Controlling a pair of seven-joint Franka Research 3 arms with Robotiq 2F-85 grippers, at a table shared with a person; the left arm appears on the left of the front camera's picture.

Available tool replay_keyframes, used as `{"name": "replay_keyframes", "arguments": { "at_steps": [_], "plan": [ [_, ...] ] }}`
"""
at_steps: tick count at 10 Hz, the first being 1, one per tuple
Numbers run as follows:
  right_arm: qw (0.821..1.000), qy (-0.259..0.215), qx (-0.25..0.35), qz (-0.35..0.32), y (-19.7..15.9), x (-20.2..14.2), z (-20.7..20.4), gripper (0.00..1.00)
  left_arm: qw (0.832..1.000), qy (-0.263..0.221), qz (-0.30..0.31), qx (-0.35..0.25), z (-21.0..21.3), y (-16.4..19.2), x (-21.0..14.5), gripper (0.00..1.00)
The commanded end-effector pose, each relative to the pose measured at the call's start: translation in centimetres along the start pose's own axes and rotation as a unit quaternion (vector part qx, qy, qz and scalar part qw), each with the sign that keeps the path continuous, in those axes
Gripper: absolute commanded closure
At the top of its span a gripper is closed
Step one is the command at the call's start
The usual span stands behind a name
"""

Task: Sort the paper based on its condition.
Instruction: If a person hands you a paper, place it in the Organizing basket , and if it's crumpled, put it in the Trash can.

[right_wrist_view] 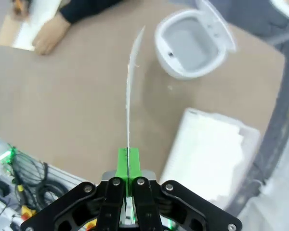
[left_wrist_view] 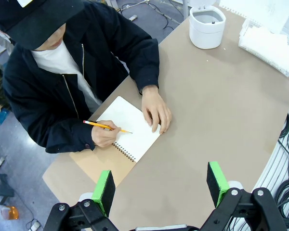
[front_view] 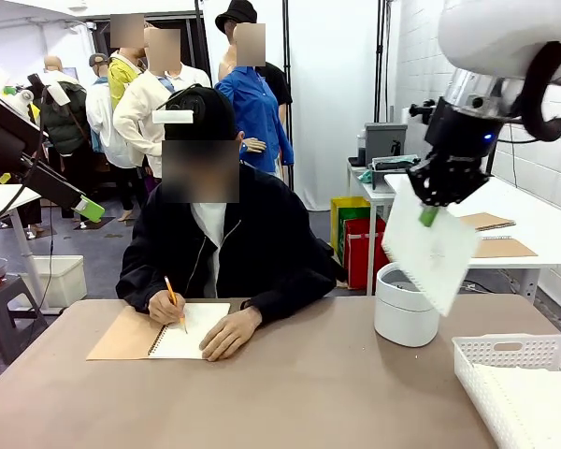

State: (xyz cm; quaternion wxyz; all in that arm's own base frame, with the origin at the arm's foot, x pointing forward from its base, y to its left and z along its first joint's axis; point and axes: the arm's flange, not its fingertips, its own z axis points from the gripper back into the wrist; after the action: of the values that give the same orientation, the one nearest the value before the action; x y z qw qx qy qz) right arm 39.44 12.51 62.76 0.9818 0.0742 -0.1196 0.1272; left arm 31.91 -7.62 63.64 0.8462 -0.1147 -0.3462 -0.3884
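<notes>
Right end effector (front_view: 430, 216) pinches one paper sheet (front_view: 430, 251); left end effector (left_wrist_view: 161, 185) gapes, holding nothing.

The right gripper (front_view: 430, 215) pinches the paper (front_view: 432, 245) above the white bin (front_view: 405, 313).

A white sheet of paper (front_view: 432, 245) hangs tilted in the air, more sheets (front_view: 533, 402) stacked flat below.

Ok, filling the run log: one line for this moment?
right gripper: shut on sheet, above bin | left gripper: open, empty | basket: holds paper | person: writing in notebook
</notes>
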Motion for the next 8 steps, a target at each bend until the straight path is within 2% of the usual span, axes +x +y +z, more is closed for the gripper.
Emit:
{"name": "replay_keyframes", "arguments": {
  "at_steps": [1, 4, 6, 7, 8],
  "plan": [
    [0.998, 0.019, -0.054, -0.036, -2.2, -1.5, -0.5, 1.00, 1.000, 0.001, 0.006, -0.001, 0.1, -0.1, 0.1, 0.00],
    [0.997, 0.005, -0.071, -0.040, -7.1, -3.9, -0.2, 1.00, 1.000, 0.001, 0.006, -0.001, 0.1, -0.1, 0.1, 0.00],
    [0.994, -0.007, -0.070, -0.081, -9.8, -4.9, -0.7, 1.00, 1.000, 0.001, 0.006, -0.001, 0.1, -0.1, 0.1, 0.00],
    [0.996, 0.012, -0.062, -0.055, -7.7, -3.4, 0.2, 1.00, 1.000, 0.001, 0.006, -0.001, 0.1, -0.1, 0.1, 0.00],
    [0.996, 0.012, -0.062, -0.055, -7.7, -3.4, 0.2, 1.00, 1.000, 0.001, 0.006, -0.001, 0.1, -0.1, 0.1, 0.00]
  ]
}}
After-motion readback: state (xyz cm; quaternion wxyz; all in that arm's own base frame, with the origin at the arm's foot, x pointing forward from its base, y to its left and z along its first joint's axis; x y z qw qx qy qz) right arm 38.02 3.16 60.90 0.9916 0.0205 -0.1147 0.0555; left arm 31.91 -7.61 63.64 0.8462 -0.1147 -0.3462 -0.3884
